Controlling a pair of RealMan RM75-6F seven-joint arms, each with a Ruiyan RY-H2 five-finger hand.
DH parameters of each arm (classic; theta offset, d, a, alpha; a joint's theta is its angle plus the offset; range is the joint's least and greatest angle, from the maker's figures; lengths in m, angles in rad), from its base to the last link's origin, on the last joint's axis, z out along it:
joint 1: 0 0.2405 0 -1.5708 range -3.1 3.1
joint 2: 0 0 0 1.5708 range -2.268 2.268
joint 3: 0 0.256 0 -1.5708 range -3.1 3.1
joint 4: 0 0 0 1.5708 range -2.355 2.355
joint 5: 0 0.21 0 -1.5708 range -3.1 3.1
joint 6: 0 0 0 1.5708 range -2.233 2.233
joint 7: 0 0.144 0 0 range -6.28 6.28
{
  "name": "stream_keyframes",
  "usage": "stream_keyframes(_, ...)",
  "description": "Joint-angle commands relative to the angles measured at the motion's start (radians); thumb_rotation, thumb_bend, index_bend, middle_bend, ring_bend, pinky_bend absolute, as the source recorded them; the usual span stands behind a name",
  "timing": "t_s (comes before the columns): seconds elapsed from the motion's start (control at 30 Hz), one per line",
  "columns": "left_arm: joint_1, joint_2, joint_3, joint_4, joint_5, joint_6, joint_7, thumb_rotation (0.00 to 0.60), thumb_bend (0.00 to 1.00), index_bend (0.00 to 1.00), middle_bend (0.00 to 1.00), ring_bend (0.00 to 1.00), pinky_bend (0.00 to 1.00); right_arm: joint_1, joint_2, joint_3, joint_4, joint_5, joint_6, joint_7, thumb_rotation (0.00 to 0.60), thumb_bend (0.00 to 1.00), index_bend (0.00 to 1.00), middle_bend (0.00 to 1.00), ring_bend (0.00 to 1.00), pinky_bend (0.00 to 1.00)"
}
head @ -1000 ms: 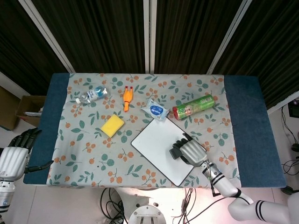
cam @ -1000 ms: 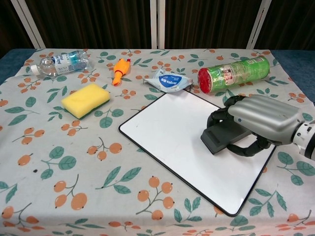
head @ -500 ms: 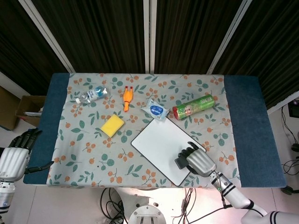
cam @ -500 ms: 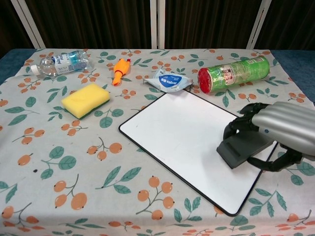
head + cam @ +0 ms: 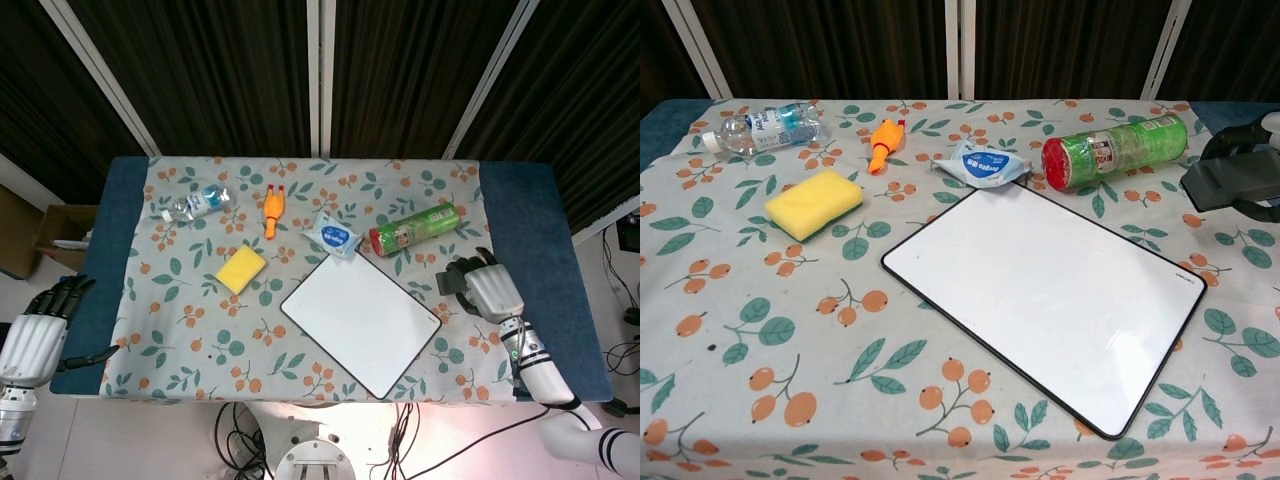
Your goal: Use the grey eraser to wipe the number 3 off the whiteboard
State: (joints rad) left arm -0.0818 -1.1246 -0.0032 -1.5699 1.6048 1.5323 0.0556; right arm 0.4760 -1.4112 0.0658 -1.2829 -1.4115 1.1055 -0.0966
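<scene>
White board (image 5: 1045,292) lies flat mid-table, tilted diagonal, surface blank, no 3 visible on it in either view. Black frame all round, small logo at its right corner.

Right hand (image 5: 488,288) is off the board, to its right over the cloth (image 5: 180,330), just below the can (image 5: 414,229). It holds the grey eraser (image 5: 1232,180): fingers curled over the top, thumb under it. Chest view shows the eraser at the right edge of frame, apart from the board, hand mostly cropped. The eraser is held clear of the cloth.

Left hand (image 5: 38,328) sits off the table's left edge, low, dark fingers loosely spread, nothing in it.

Other stuff on the cloth:
- green can on its side, red cap end toward centre, just beyond the board's far corner
- wipes pack (image 5: 982,163) touching or nearly touching the board's far corner, left of the can
- orange rubber chicken (image 5: 885,144) left of the pack
- water bottle (image 5: 764,128) on its side, far left
- yellow sponge (image 5: 814,203) in front of the bottle, well apart from the board

Cardboard box (image 5: 62,238) on the floor, left of the table.
</scene>
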Motion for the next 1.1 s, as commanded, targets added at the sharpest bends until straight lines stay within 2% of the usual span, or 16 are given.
stream_keyframes(0.03,-0.003,0.0,-0.001,-0.002,-0.001,-0.004,0.004,0.287,0.03,0.13,0.1,0.12,0.23,0.036,-0.078,0.024,0.151,0.035,-0.08,0.085,0.6,0.46,0.72,0.56,0.51,0.14)
stream_keyframes(0.17,-0.003,0.0,-0.001,-0.006,-0.003,-0.004,0.01,0.284,0.03,0.13,0.1,0.12,0.23,0.051,-0.141,0.021,0.246,0.012,-0.084,0.139,0.6,0.46,0.69,0.55,0.49,0.14)
stream_keyframes(0.23,-0.001,0.002,-0.001,-0.008,-0.005,-0.003,0.012,0.285,0.03,0.13,0.1,0.12,0.23,0.057,-0.159,0.013,0.274,0.004,-0.098,0.151,0.6,0.45,0.62,0.5,0.44,0.13)
stream_keyframes(0.37,0.001,0.008,-0.002,-0.013,-0.006,0.002,0.015,0.287,0.03,0.13,0.1,0.12,0.23,0.065,-0.172,0.002,0.296,-0.005,-0.121,0.168,0.6,0.4,0.4,0.35,0.28,0.08)
stream_keyframes(0.43,0.002,0.01,-0.001,-0.014,-0.005,0.003,0.017,0.287,0.03,0.13,0.1,0.12,0.23,0.067,-0.169,-0.002,0.295,-0.003,-0.136,0.169,0.6,0.32,0.19,0.22,0.13,0.02)
stream_keyframes(0.53,0.002,0.011,-0.001,-0.016,-0.005,0.004,0.018,0.285,0.03,0.13,0.1,0.12,0.23,0.066,-0.16,-0.003,0.284,-0.001,-0.142,0.169,0.6,0.24,0.02,0.07,0.01,0.0)
stream_keyframes(0.63,0.002,0.01,-0.001,-0.016,-0.004,0.005,0.018,0.288,0.03,0.13,0.1,0.12,0.23,0.059,-0.148,-0.003,0.272,-0.008,-0.12,0.176,0.6,0.19,0.0,0.0,0.0,0.0)
stream_keyframes(0.77,0.002,0.009,-0.001,-0.017,-0.004,0.004,0.018,0.287,0.03,0.13,0.1,0.12,0.23,0.04,-0.117,-0.004,0.238,-0.014,-0.088,0.184,0.6,0.17,0.0,0.0,0.0,0.0)
stream_keyframes(0.9,0.005,0.011,-0.002,-0.018,-0.003,0.011,0.017,0.284,0.03,0.13,0.1,0.12,0.23,-0.026,-0.045,-0.01,0.141,-0.035,0.039,0.185,0.6,0.15,0.0,0.0,0.0,0.0)
stream_keyframes(1.0,0.008,0.017,-0.003,-0.022,-0.005,0.016,0.018,0.287,0.03,0.13,0.1,0.12,0.23,-0.12,0.034,-0.028,0.04,-0.031,0.167,0.12,0.6,0.13,0.0,0.0,0.0,0.0)
stream_keyframes(1.1,0.012,0.024,-0.004,-0.029,-0.005,0.023,0.017,0.287,0.03,0.13,0.1,0.12,0.23,-0.225,0.107,-0.05,-0.049,-0.015,0.29,0.084,0.6,0.18,0.0,0.0,0.0,0.0)
